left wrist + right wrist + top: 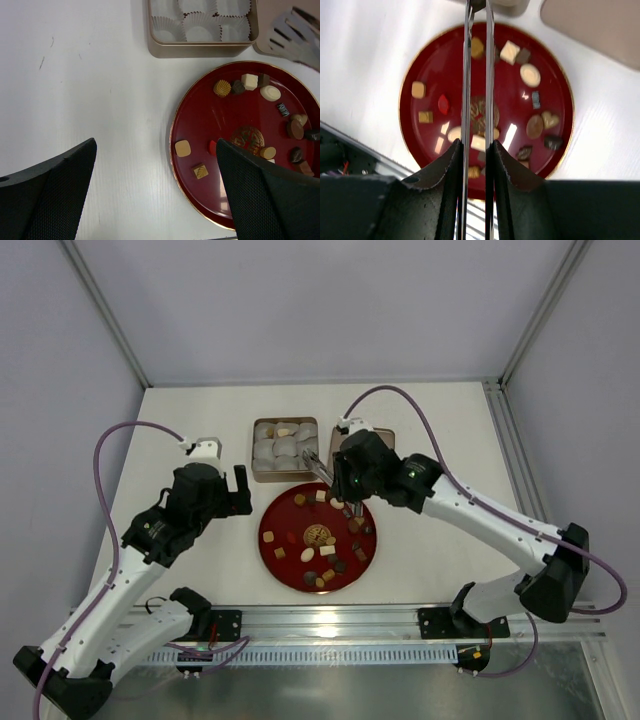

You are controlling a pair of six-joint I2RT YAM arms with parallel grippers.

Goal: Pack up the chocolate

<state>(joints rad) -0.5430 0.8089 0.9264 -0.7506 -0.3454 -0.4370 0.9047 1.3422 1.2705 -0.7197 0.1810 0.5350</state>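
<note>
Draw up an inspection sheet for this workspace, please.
Surface: white table, faint scuffs.
Job's things: chocolates loose on red plate; tin box of paper cups, a few already filled in its far row; lid beside it.
Clutter: nothing seen.
Grippers: left gripper open, empty, beside plate; right gripper shut on metal tongs above plate.
Cables: purple cable looping off each arm.
Surroundings: grey enclosure walls, aluminium rail at near edge.

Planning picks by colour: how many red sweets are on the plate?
1: the red sweet lies left of the plate's centre emblem. The tongs may hide others.
</note>
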